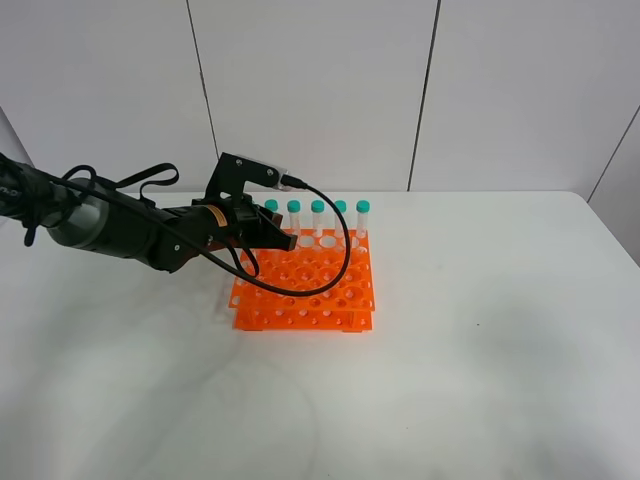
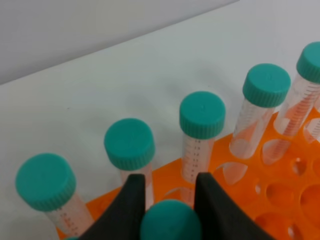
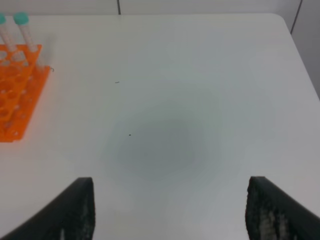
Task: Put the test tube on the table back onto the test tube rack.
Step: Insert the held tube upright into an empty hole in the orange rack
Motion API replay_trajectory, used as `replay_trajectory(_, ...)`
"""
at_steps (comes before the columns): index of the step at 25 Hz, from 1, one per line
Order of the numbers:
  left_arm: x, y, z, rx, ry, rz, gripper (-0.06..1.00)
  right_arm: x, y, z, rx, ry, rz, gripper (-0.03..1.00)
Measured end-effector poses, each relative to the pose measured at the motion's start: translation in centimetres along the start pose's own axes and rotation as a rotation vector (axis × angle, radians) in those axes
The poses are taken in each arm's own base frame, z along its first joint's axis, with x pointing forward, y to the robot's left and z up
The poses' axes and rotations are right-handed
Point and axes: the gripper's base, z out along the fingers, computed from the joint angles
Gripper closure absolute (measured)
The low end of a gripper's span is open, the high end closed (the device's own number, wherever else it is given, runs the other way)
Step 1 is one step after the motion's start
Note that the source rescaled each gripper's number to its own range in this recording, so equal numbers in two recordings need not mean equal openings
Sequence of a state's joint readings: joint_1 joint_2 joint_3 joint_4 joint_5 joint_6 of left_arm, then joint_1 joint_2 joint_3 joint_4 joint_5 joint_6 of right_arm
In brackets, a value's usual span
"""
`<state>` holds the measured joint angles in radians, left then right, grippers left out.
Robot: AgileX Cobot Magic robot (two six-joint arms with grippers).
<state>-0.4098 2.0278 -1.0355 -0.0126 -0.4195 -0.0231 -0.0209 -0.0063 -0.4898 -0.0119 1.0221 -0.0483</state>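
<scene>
Now lowering: left end effector [image 2: 167, 192] clamped on test tube [image 2: 170, 220] over test tube rack [image 1: 310, 285]; needs hole alignment. Right end effector [image 3: 167, 200] open, idle.

Tubes [image 1: 317, 219] along rack's [image 1: 305, 290] rear row

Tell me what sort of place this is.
Probably a lab-style robot test bench: an orange tube rack holding capped test tubes sits on a bare white table against plain wall panels, with the left hand shut on another tube.

White panelled wall [image 1: 320, 90] behind, dark vertical seams; soft even light.
</scene>
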Motion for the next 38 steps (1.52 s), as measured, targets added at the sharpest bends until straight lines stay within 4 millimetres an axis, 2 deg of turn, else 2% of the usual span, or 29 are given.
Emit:
replay_trajectory(31,-0.05,0.14,-0.18,-0.003,0.047,0.03,0.94,0.0,0.0,0.0,0.0,0.0,0.0,0.12)
replay_trajectory(38,-0.81,0.11,0.14,-0.003,0.063,0.029,0.94,0.0,0.0,0.0,0.0,0.0,0.0,0.12)
